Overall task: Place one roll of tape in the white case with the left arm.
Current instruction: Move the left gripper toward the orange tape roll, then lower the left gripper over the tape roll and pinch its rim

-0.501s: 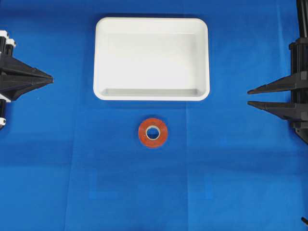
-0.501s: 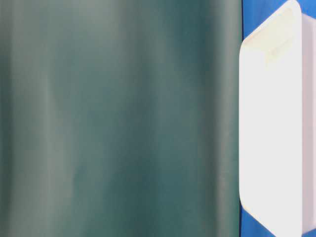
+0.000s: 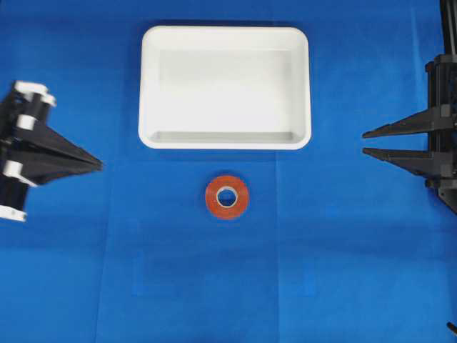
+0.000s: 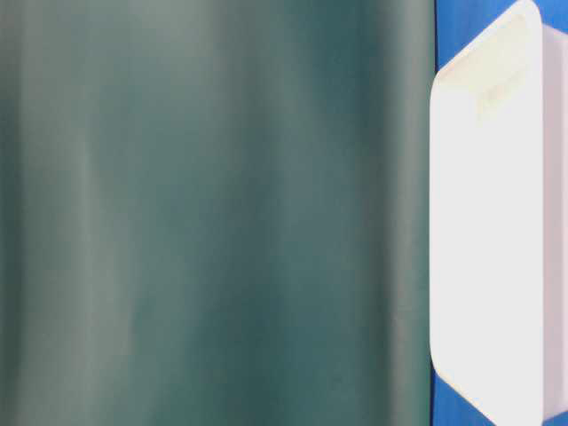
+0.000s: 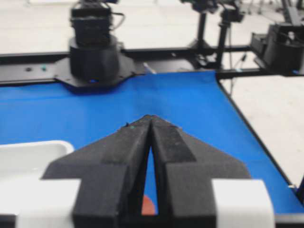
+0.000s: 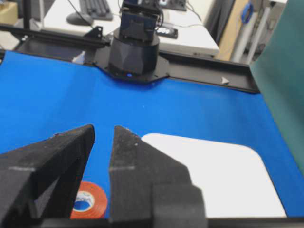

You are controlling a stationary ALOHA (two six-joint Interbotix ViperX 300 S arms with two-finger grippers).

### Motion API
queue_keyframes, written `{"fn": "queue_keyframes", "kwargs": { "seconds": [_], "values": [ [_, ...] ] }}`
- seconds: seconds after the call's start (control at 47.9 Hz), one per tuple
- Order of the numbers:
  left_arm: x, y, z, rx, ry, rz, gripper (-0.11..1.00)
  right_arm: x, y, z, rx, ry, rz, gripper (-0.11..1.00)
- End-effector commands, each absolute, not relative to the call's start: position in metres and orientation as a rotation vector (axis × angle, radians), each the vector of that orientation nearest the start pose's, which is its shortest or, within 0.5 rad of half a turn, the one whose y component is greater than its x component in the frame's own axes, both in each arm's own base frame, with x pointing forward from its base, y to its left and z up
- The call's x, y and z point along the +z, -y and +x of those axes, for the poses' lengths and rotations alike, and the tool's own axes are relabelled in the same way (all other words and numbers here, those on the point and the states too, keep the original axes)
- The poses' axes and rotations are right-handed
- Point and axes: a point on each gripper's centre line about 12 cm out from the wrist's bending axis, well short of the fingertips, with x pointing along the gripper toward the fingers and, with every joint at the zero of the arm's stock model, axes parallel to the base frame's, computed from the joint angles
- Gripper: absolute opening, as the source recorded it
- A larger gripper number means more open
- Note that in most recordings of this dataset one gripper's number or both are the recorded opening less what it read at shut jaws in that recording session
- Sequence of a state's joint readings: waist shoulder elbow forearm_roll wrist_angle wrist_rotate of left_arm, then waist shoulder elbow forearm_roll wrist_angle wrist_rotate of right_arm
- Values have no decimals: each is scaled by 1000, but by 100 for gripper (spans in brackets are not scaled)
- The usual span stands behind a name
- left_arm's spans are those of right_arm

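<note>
The roll of tape (image 3: pixel 227 197), an orange-red ring with a pale core, lies flat on the blue cloth just in front of the white case (image 3: pixel 225 143), which holds nothing. My left gripper (image 3: pixel 100 166), white-trimmed, is shut and empty, well to the left of the tape with its tips toward it. In the left wrist view its tips (image 5: pixel 151 118) meet; a sliver of the tape (image 5: pixel 148 206) shows between the fingers and a corner of the case (image 5: pixel 28 152) at left. My right gripper (image 3: pixel 364 141) is open and empty at the right edge. The right wrist view shows this gripper (image 6: pixel 103 133), the tape (image 6: pixel 90 202) and the case (image 6: pixel 213 175).
A green curtain (image 4: pixel 213 213) fills most of the table-level view, with the case (image 4: pixel 488 248) at its right. The opposite arm's black base (image 5: pixel 92 52) stands at the table's far edge in the left wrist view.
My left gripper has moved to the right and toward the front of the table, turning slightly toward the tape. The right gripper has barely shifted. Tape and case have not moved.
</note>
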State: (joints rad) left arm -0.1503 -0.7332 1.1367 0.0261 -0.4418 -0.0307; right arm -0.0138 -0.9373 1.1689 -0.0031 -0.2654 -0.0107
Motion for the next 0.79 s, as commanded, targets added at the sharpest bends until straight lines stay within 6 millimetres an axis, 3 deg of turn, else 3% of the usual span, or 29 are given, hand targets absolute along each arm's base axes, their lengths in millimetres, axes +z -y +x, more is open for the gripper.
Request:
{"fn": "queue_keyframes", "kwargs": {
  "seconds": [0.0,0.23,0.313,0.501,0.563,0.772],
  "values": [
    [281,43,253,-175,58,-8,0,296,3,207,-15,52,-13,-11],
    [268,56,304,-192,-24,-2,4,293,3,208,-17,38,-11,-11],
    [263,63,325,-201,-60,0,21,293,4,208,-19,32,-13,-11],
    [253,80,358,-227,-161,13,75,289,7,208,-33,11,-11,-11],
    [247,82,368,-222,-219,11,87,289,8,208,-38,4,-11,-11],
    [213,82,397,-185,-466,-32,87,286,9,209,-42,-13,-13,-11]
  ]
}}
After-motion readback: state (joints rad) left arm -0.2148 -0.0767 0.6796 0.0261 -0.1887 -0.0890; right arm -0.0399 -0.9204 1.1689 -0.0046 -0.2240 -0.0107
